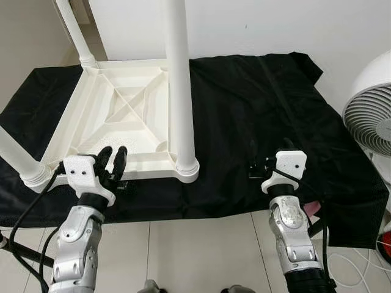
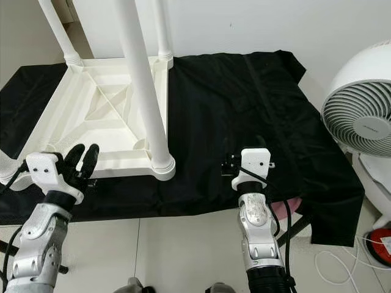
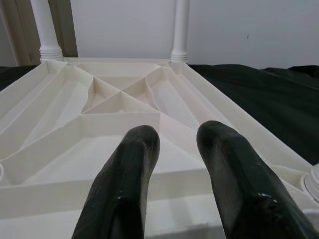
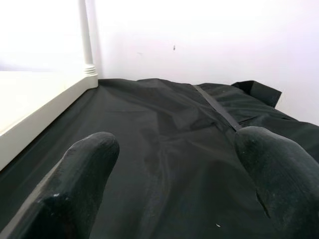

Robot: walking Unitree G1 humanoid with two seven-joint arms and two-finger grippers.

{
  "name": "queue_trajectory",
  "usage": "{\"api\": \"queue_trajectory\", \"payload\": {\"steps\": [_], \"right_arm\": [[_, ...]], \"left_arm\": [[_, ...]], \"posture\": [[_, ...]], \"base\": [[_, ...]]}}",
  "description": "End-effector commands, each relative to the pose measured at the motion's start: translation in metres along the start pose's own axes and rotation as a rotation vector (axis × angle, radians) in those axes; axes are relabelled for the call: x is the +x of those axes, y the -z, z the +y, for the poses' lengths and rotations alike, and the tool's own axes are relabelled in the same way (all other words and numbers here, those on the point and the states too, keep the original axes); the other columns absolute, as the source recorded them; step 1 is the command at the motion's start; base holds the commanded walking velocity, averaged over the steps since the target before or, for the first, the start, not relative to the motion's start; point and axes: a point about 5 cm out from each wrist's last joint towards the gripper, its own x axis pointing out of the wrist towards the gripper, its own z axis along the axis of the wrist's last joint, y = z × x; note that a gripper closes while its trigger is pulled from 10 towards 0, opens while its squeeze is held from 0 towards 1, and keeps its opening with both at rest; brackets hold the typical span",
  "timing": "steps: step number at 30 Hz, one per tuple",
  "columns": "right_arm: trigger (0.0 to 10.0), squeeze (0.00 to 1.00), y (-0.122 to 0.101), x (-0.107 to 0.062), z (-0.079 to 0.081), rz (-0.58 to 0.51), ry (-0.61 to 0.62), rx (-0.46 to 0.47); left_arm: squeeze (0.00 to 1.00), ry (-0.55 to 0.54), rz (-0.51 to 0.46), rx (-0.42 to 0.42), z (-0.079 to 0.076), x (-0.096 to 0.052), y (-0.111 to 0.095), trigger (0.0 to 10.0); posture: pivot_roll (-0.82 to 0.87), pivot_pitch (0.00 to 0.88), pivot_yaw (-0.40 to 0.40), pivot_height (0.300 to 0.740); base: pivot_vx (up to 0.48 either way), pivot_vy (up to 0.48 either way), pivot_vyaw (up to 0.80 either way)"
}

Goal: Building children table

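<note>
1. Children's table (image 1: 122, 116) lies upside down on the black cloth (image 1: 256, 110), legs up, at 11 o'clock.
2. Left gripper (image 1: 112, 160) over its near edge, fingers slightly parted, empty.
3. Right gripper (image 2: 235, 163) above cloth, fingers spread wide, empty.

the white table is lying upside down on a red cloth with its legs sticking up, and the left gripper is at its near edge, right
Not quite: the cloth is black, not red, as the left eye view shows. The rest holds: the white table lies upside down with legs up, and the left gripper is at its near edge.
</note>
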Motion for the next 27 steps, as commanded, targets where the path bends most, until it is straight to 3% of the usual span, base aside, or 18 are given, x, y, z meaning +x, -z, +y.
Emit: {"api": "queue_trajectory", "payload": {"steps": [1, 13, 27], "right_arm": [[10.0, 0.00, -0.001, -0.002, 0.003, -0.010, -0.020, 0.005], [10.0, 0.00, 0.003, -0.007, 0.000, 0.008, -0.040, -0.001], [10.0, 0.00, 0.005, -0.008, 0.001, 0.014, -0.056, 0.000]], "left_arm": [[0.00, -0.188, -0.015, 0.026, 0.013, -0.005, -0.003, 10.0], [0.00, -0.207, -0.002, 0.049, 0.012, -0.014, -0.003, 10.0], [0.00, -0.220, 0.006, 0.052, 0.013, -0.015, -0.004, 10.0]], "posture": [[-0.07, 0.029, 0.059, 0.740], [-0.05, 0.040, 0.041, 0.740], [-0.04, 0.056, 0.047, 0.740]], "base": [[0.000, 0.000, 0.00], [0.000, 0.000, 0.00], [0.000, 0.269, 0.00]]}}
